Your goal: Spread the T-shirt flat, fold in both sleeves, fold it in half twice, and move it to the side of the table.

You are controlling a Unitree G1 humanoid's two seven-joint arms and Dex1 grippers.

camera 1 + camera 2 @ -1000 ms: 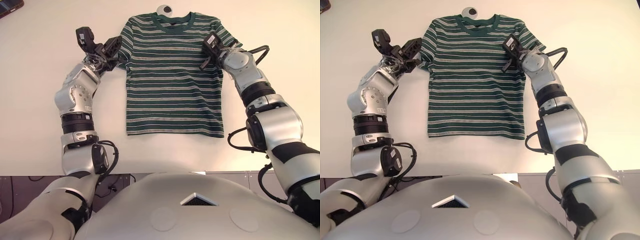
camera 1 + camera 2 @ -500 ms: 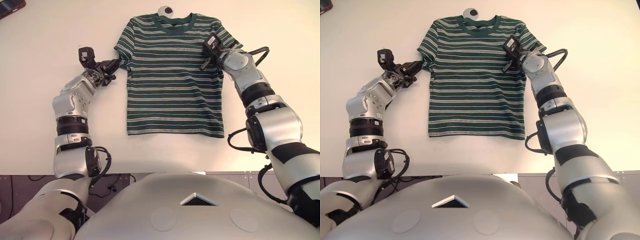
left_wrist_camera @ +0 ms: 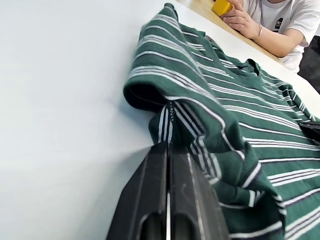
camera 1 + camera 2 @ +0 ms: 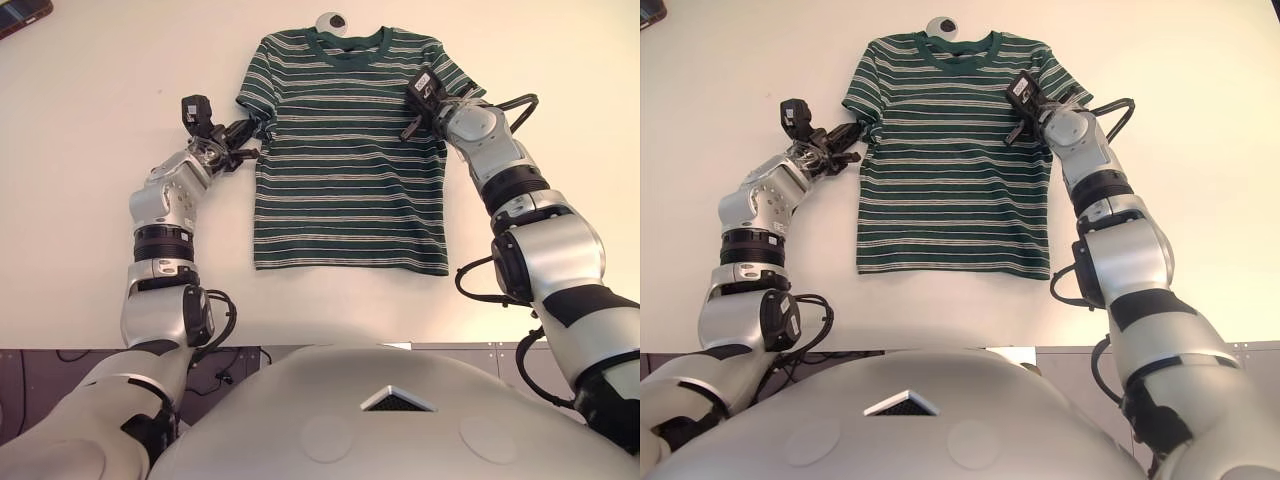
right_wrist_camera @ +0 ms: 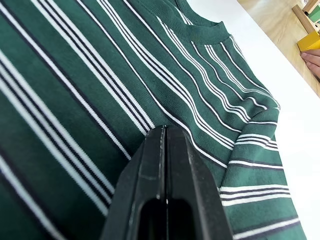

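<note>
A dark green T-shirt [image 4: 350, 170] with white stripes lies face up on the white table [image 4: 90, 140], collar at the far side. My left gripper [image 4: 252, 140] sits at the shirt's left edge, shut on the left sleeve [image 3: 165, 100], which is bunched and drawn in against the body at the fingertips [image 3: 167, 145]. My right gripper [image 4: 405, 130] rests on the shirt's upper right chest, just inside the right sleeve [image 4: 458, 80]. In the right wrist view its fingers [image 5: 164, 129] are shut, tips down on the striped cloth with no fold visibly caught between them.
A small white and black round object [image 4: 329, 19] lies just beyond the collar. A dark item [image 4: 20, 15] sits at the far left corner. A person's hand [image 3: 240, 17] by a yellow thing rests past the table's far edge. Bare table lies on both sides.
My left gripper dropped to the table and moved right toward the shirt's body, dragging the left sleeve inward. The right arm has kept still.
</note>
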